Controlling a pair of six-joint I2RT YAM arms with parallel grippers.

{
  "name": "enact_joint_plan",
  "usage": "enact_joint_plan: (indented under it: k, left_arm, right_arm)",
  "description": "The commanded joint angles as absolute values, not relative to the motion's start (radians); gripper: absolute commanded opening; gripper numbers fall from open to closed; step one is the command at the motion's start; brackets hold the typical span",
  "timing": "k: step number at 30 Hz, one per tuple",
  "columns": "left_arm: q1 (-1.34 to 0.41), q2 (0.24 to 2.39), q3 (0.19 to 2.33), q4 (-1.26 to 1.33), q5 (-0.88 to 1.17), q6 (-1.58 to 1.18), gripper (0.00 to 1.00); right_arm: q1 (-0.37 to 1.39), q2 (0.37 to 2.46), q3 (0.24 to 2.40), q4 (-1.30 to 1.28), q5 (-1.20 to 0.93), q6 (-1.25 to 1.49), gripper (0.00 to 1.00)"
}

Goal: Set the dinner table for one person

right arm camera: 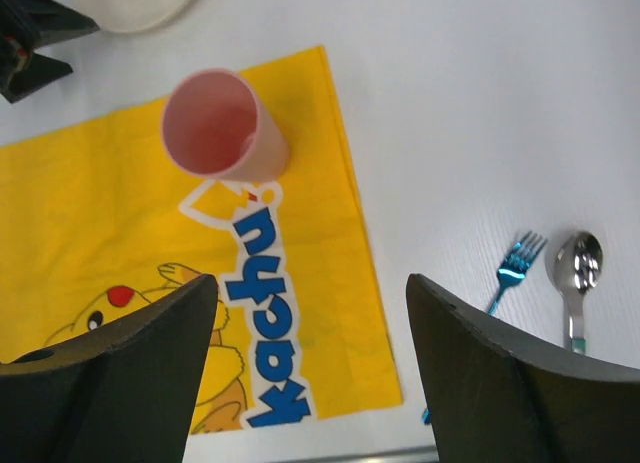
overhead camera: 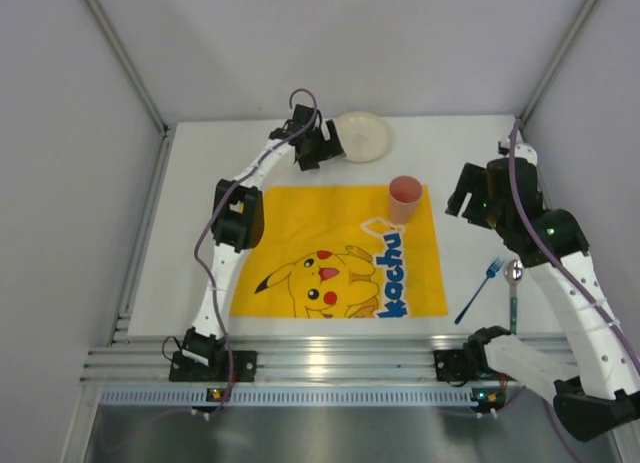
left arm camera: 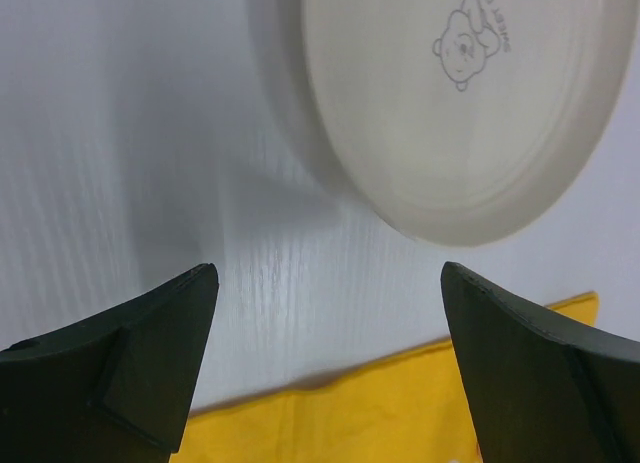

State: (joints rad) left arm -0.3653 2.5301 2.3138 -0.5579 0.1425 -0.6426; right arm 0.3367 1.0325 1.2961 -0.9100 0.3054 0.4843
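The dinner table (overhead camera: 190, 243) is the white top that fills the floor of the cell ahead of both arm bases, and everything else lies on it. A yellow cartoon-printed placemat (overhead camera: 300, 233) lies flat on its middle. A pink cup (overhead camera: 405, 198) stands upright on the placemat near its far right corner, mouth up. Beyond the placemat's far edge, on bare white, lies a cream plate (overhead camera: 365, 135), apart from the cloth. To the right of the placemat a blue fork (overhead camera: 481, 289) lies slanted, with a spoon (overhead camera: 513, 283) just beside it, its bowl pointing away from the bases.

The left gripper (overhead camera: 322, 143) is at the plate's left rim. Its wrist camera shows its fingers (left arm camera: 150, 343) spread apart with nothing between them, the plate (left arm camera: 460, 103) just ahead of the tips and the tabletop (left arm camera: 120, 133) beneath.

The right gripper (overhead camera: 462, 201) hangs above the table to the right of the cup. Its fingers (right arm camera: 130, 363) also stand apart and hold nothing; below them are the cup (right arm camera: 215, 128), the placemat (right arm camera: 100, 213), the fork (right arm camera: 510, 268) and the spoon (right arm camera: 578, 268).
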Motion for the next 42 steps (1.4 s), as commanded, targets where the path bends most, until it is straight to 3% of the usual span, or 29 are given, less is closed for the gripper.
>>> enact_joint_plan:
  k: [1,9,15,16,17,18,19,20,21,27,36,39,42]
  left_arm:
    - [-0.367,2.568,2.416,-0.446,0.153,-0.707,0.98]
    - [-0.373,2.66,2.418,-0.365,0.127,-0.776,0.98]
    - [-0.374,2.727,2.46,-0.327,0.075,-0.837,0.83]
    - [-0.374,2.733,2.465,-0.31,0.071,-0.851,0.77]
    - [-0.373,2.749,2.465,-0.267,0.086,-0.885,0.64]
    - [-0.373,2.756,2.473,-0.244,0.093,-0.909,0.37]
    - [-0.371,2.766,2.476,-0.224,0.101,-0.961,0.21]
    - [-0.37,2.775,2.474,-0.201,0.133,-0.985,0.07]
    - [-0.368,2.78,2.474,-0.143,0.149,-1.005,0.01]
    - [-0.321,2.692,2.39,0.098,0.268,-1.127,0.0]
    - [-0.19,2.312,2.128,0.069,0.412,-0.999,0.0]
    - [-0.184,2.165,2.001,-0.07,0.471,-0.867,0.0]
    - [-0.189,2.014,1.828,-0.223,0.515,-0.726,0.0]
  right_arm:
    - [0.324,0.97,1.227,-1.048,0.356,0.529,0.77]
    - [0.311,0.962,1.209,-1.084,0.405,0.532,0.77]
    - [0.298,0.991,1.261,-1.091,0.442,0.522,0.76]
    - [0.296,0.991,1.262,-1.091,0.445,0.519,0.76]
    - [0.295,0.991,1.264,-1.091,0.448,0.518,0.75]
    - [0.293,0.992,1.264,-1.091,0.451,0.52,0.75]
    - [0.291,0.996,1.264,-1.091,0.449,0.52,0.75]
    - [0.29,0.996,1.266,-1.091,0.448,0.52,0.74]
    - [0.288,0.999,1.269,-1.091,0.443,0.522,0.73]
    - [0.288,0.994,1.295,-1.086,0.43,0.525,0.68]
    - [0.288,0.965,1.275,-1.042,0.37,0.525,0.65]
    - [0.288,0.974,1.301,-1.035,0.399,0.467,0.74]
    - [0.284,0.997,1.338,-1.034,0.446,0.43,0.99]
